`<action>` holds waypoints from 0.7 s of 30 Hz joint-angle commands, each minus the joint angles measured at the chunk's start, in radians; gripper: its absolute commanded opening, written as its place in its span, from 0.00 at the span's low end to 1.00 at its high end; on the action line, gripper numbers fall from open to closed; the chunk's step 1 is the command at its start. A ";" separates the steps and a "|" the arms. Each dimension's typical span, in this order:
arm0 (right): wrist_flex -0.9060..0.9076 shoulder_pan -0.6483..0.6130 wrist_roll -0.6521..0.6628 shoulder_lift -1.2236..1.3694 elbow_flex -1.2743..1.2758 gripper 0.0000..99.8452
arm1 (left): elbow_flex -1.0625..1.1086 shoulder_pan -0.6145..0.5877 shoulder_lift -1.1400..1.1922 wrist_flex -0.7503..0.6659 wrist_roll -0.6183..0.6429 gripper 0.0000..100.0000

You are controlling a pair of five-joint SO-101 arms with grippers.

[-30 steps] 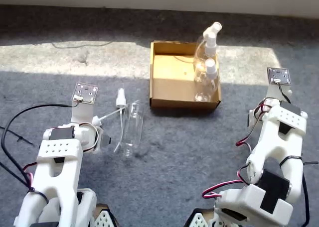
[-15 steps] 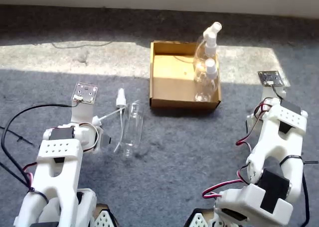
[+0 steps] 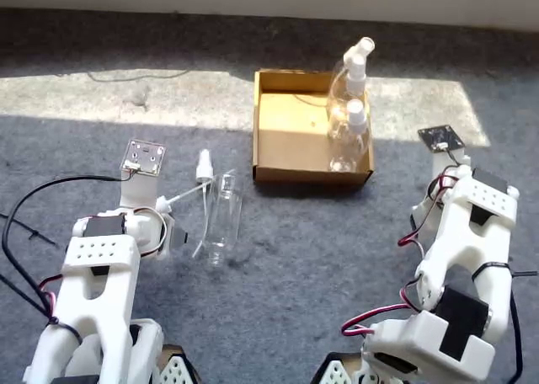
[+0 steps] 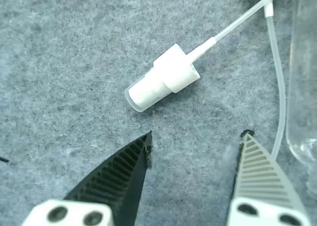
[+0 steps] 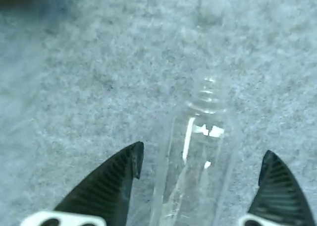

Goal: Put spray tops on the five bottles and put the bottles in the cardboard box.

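Where the high view looks down over the grey carpeted counter (image 3: 295, 258), the cardboard box (image 3: 290, 127) sits at the far middle. Two bottles with tops on stand upright along its right wall: the near capped bottle (image 3: 348, 140) and the far capped bottle (image 3: 352, 77) behind it. Left of the box, an uncapped bottle (image 3: 222, 217) lies on its side, with the far spray top (image 3: 203, 165) just beside its far end. The left arm (image 3: 99, 266) is near this pair. The right arm (image 3: 467, 232) stands right of the box.

From the left wrist, the left claw (image 4: 196, 135) is spread wide and holds nothing. The near spray top (image 4: 162, 83), white, lies on its side just beyond the tips, its dip tube (image 4: 212, 39) pointing away from them.

From the right wrist, the right claw (image 5: 203, 150) is spread wide. An open-necked bottle (image 5: 195, 181) lies lengthwise between its fingers, threaded neck pointing away. I cannot tell whether either finger touches it.
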 commanded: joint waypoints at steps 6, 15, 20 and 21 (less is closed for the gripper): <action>-0.027 -0.013 -0.003 -0.004 -0.050 0.31 | -0.005 0.016 -0.022 -0.012 0.006 0.26; -0.019 -0.013 -0.034 0.199 -0.191 0.31 | -0.005 0.016 -0.021 -0.012 0.006 0.26; -0.018 -0.008 -0.040 0.262 -0.275 0.31 | -0.005 0.016 -0.021 -0.012 0.006 0.26; -0.018 -0.008 -0.038 0.263 -0.283 0.31 | -0.005 0.016 -0.021 -0.012 0.006 0.26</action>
